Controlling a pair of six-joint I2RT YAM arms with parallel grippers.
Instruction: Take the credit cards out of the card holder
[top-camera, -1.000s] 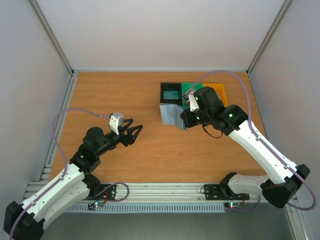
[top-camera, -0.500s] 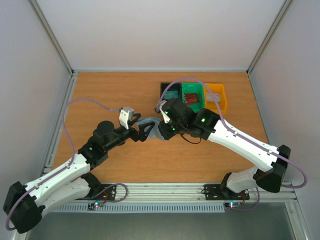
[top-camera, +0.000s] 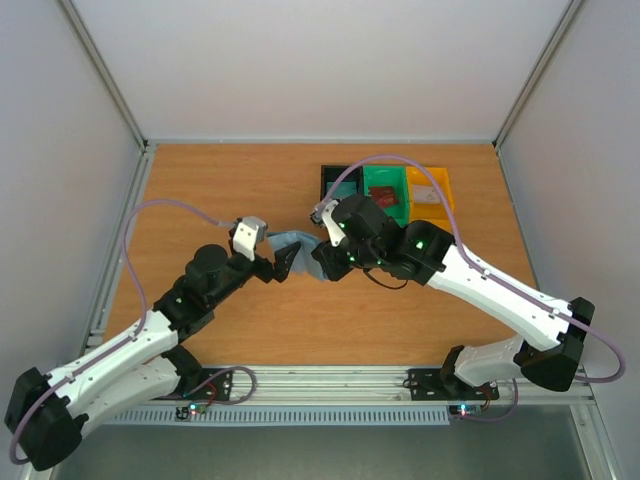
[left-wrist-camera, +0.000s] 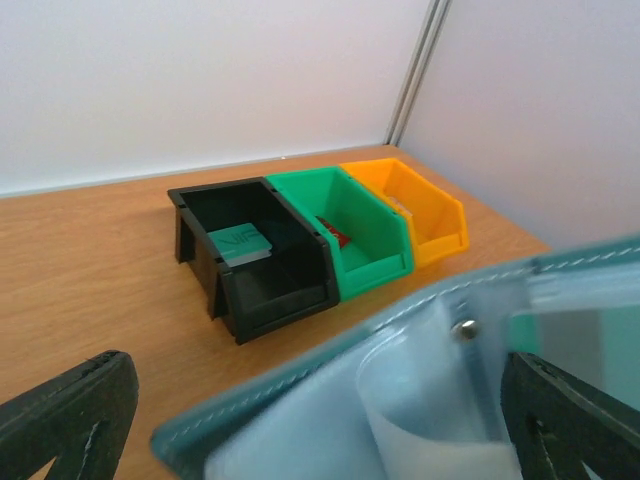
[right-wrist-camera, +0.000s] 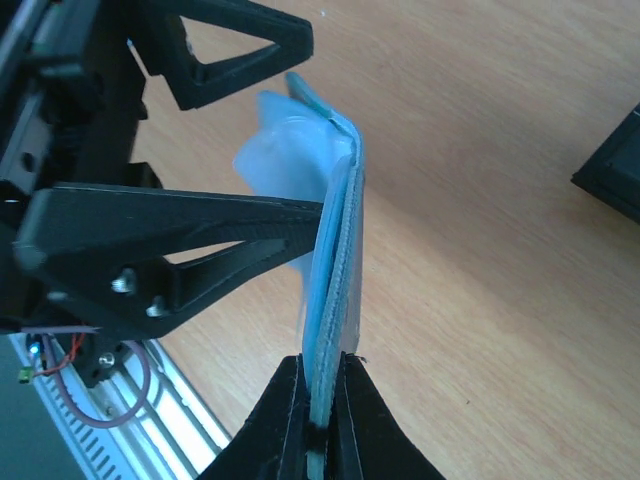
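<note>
Meeting over the middle of the table (top-camera: 200, 200), both arms have closed in since a second ago. The right gripper (right-wrist-camera: 322, 375), pinching one edge of the card holder (right-wrist-camera: 335, 250), has carried it away from the bins. The left gripper (top-camera: 282, 262) has come forward and spread wide, its fingers either side of the raised holder. Pulling a flap open looks likely next. One red card (left-wrist-camera: 335, 232) lies in the green bin (left-wrist-camera: 375, 265).

Left gripper (top-camera: 284, 262), right gripper (right-wrist-camera: 322, 372) and the card holder (top-camera: 297, 240) between them fill mid-table, the bins (top-camera: 386, 176) wall the far right — bare table (top-camera: 200, 190) lies open leftward.
</note>
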